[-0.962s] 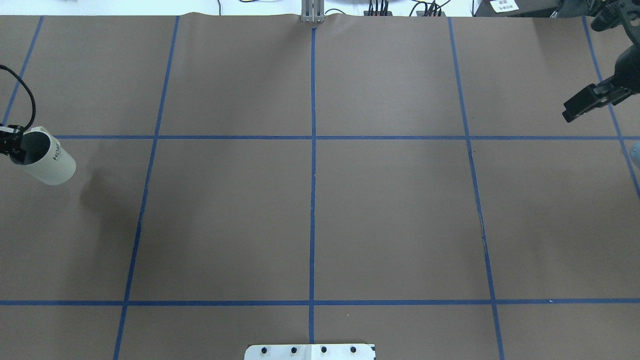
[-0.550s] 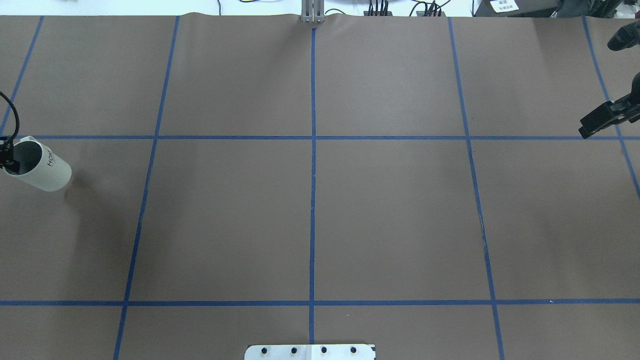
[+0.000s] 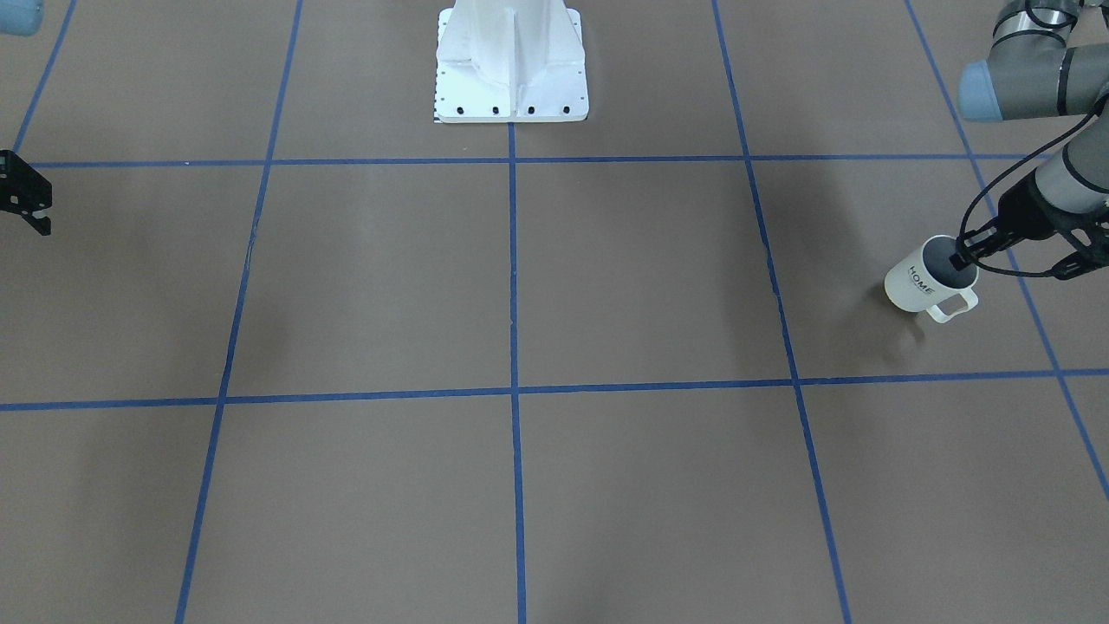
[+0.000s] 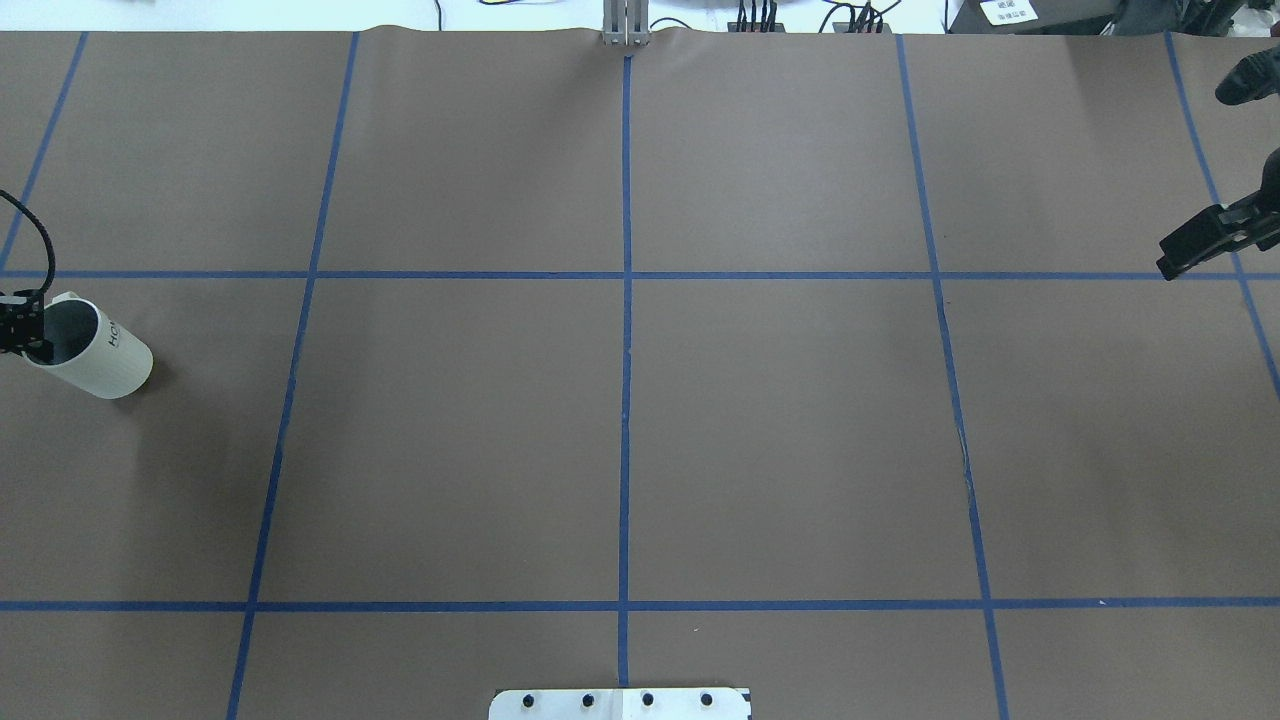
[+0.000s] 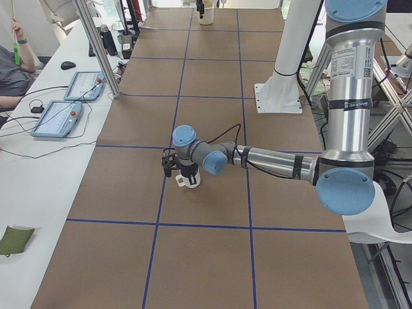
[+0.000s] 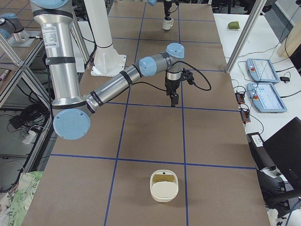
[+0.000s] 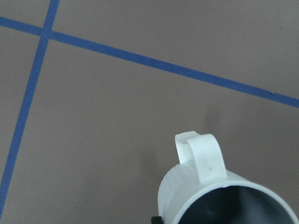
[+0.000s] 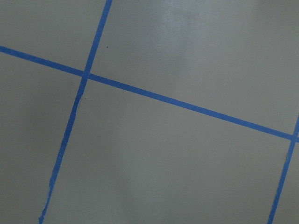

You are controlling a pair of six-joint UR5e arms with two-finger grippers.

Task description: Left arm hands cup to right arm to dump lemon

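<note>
1. The cup [image 3: 920, 279], a small off-white mug lettered "HOME", is found at the robot's left end of the brown desk [image 4: 780, 430]. It is about upright, with its mouth facing up. Whether its base touches the desk cannot be told.
2. The lemon is not seen in any view. Only dark grey is shown of the cup's inside by the left wrist camera.
3. The cup is judged stiff, smooth-glazed and breakable, with some weight for its size, so a knock or a drop is to be avoided.
4. Its squarish handle [image 3: 950, 304] is turned away from the robot's base and is not gripped. The handle, the body or the rim opposite the held part is judged a fair place for a second grip.
5. The left jaws are closed on the rim, with one finger set inside the mouth and the other outside the wall.
6. The right jaws, on the right arm [image 6: 113, 84], are held well apart from the cup at the desk's other end, with nothing in them. How far they are open cannot be told.
</note>
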